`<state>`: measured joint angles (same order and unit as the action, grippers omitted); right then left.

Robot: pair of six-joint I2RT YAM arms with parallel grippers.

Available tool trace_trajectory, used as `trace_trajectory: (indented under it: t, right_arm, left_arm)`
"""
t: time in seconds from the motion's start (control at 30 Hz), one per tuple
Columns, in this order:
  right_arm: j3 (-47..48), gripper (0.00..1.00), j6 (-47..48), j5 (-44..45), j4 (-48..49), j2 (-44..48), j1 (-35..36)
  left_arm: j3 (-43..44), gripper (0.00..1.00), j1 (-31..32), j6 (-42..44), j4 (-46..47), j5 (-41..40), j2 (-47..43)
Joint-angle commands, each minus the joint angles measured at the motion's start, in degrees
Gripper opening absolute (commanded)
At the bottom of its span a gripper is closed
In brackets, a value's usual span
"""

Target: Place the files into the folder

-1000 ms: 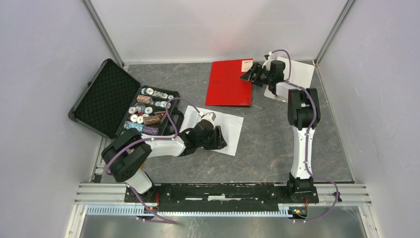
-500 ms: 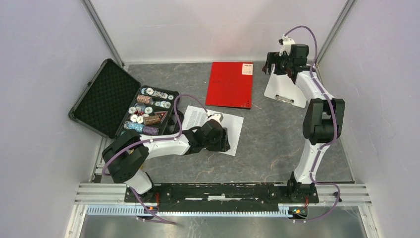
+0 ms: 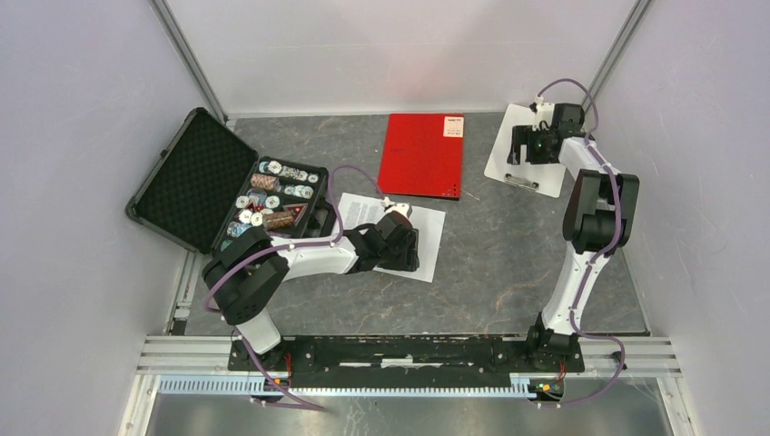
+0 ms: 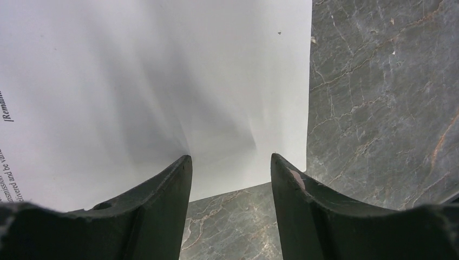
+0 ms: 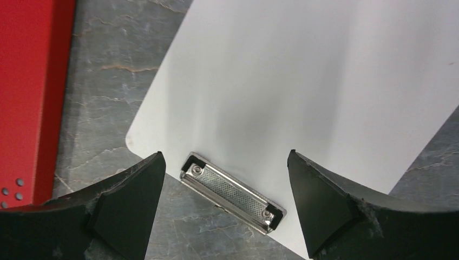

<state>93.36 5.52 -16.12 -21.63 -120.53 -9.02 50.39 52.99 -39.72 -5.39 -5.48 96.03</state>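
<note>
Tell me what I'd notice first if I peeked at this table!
The bright red folder lying shut at the far middle of the table jumps out first. Next is the open black case on the left, full of colourful chips. The left gripper sits low over the printed files in the middle, and the right gripper hangs open above the white clipboard far right.

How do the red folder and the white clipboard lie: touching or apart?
Apart. The right wrist view shows grey table between the folder and the clipboard.
</note>
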Motion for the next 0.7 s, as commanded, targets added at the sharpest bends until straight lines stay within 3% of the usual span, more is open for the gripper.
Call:
trace_trajectory:
  t: [0.0, 0.3, 0.67]
  right_arm:
    - [-1.1, 0.89, 0.2, -1.3, 0.8, -2.1, 0.4]
    - [-7.9, 0.85, -3.4, -2.9, 0.6, -0.5, 0.4]
    - [-35.8, 0.81, -3.5, 0.7, 4.4, 20.8, 4.3]
  left_arm:
    - [1.8, 0.63, -0.3, 3.9, -1.7, -2.1, 1.9]
    - [2.3, 0.63, -0.8, 3.2, -2.2, 0.6, -1.7]
    - [-0.7, 0.64, -7.3, 2.1, -2.6, 3.0, -7.3]
